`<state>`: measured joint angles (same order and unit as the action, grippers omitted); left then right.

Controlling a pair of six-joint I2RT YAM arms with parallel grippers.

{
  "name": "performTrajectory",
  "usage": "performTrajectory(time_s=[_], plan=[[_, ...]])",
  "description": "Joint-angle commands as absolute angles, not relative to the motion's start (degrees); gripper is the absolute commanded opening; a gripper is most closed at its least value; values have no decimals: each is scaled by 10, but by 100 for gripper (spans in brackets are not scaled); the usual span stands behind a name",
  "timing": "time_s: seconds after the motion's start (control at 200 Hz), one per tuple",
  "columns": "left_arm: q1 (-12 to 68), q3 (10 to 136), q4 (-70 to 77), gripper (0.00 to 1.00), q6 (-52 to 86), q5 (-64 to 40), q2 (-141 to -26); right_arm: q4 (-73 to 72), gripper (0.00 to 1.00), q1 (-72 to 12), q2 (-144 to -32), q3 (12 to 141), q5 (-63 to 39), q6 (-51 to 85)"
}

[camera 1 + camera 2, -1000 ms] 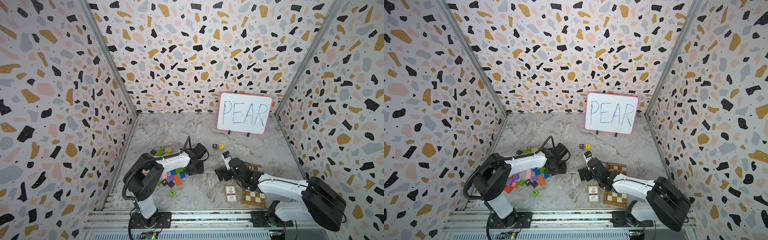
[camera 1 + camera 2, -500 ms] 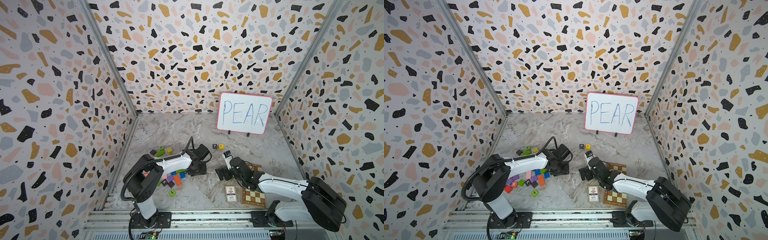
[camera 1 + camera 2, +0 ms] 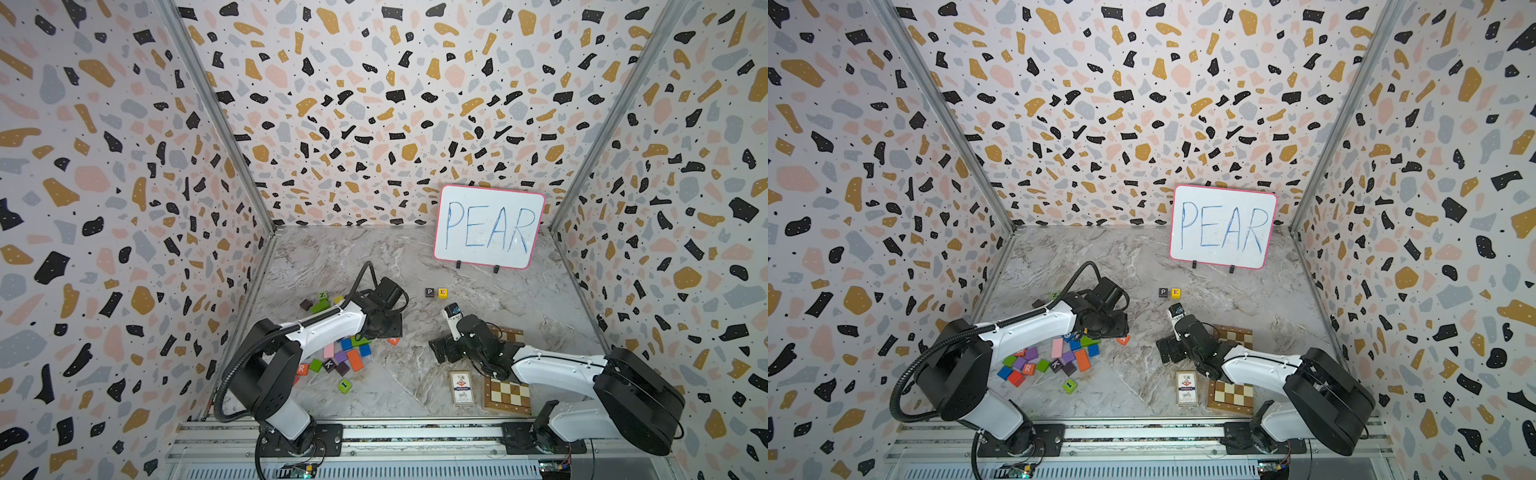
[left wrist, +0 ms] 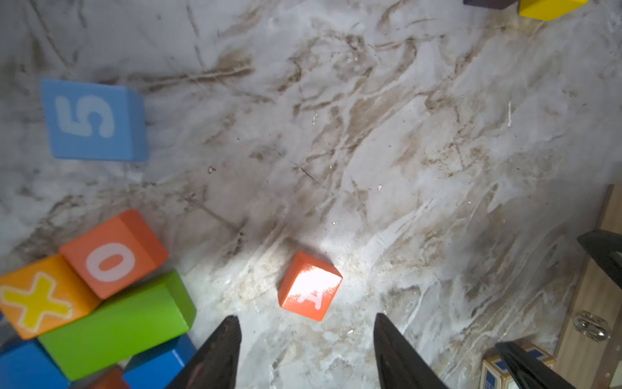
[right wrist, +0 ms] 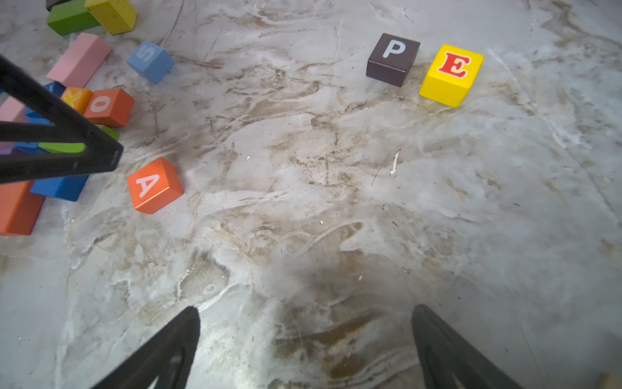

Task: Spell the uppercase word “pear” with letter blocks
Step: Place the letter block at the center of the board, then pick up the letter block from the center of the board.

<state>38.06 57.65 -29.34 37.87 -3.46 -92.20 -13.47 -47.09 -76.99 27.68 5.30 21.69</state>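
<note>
Taking the back wall as twelve in the top views, we begin at the left with a heap of coloured blocks (image 3: 1057,348), at eight o'clock of the left gripper (image 4: 304,328). The R block (image 3: 1028,368) sits at the heap's eight o'clock. The left gripper's jaws are spread with nothing between them, which only the left wrist view shows. The A block (image 4: 309,286) lies on the table just ahead of the tips, untouched. Glare whitens its letter there, while the right wrist view reads it plainly. At one o'clock of it, well apart, the P block (image 5: 392,59) and E block (image 5: 451,75) stand just beside each other. The right gripper (image 5: 306,311) hangs spread wide and empty over the table (image 3: 374,257), grey-veined marble. A card box (image 3: 461,387) and chessboard (image 3: 508,395) lie at its five o'clock, the board partly under the arm. A whiteboard (image 3: 489,226) reading PEAR stands before the speckled back wall.
</note>
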Motion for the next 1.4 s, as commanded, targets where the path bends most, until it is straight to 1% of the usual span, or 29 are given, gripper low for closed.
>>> performTrajectory(time_s=[0.0,0.215,0.476,0.656,0.766,0.886,1.061,1.121,1.186,1.292,1.397], plan=[[381,578,-275,63,354,-66,-944,-134,100,-470,-766,303,51,222],[381,579,-262,62,360,-96,-972,-132,100,-470,-765,304,50,225],[381,561,-238,57,381,-128,-965,-134,100,-470,-770,309,49,230],[382,550,-222,55,395,-146,-961,-128,100,-469,-775,314,47,238],[385,540,-211,55,404,-155,-951,-108,100,-470,-782,330,42,267],[383,514,-217,55,415,-135,-906,-62,93,-478,-810,370,50,349],[347,484,-272,59,420,-100,-822,75,84,-533,-893,491,128,475],[329,471,-284,64,417,-92,-796,111,82,-552,-928,535,134,494],[307,448,-285,72,415,-91,-774,124,81,-569,-962,567,131,500],[268,429,-296,78,406,-102,-755,135,80,-588,-999,607,131,513],[245,429,-311,83,394,-101,-738,153,79,-604,-1030,651,129,519]])
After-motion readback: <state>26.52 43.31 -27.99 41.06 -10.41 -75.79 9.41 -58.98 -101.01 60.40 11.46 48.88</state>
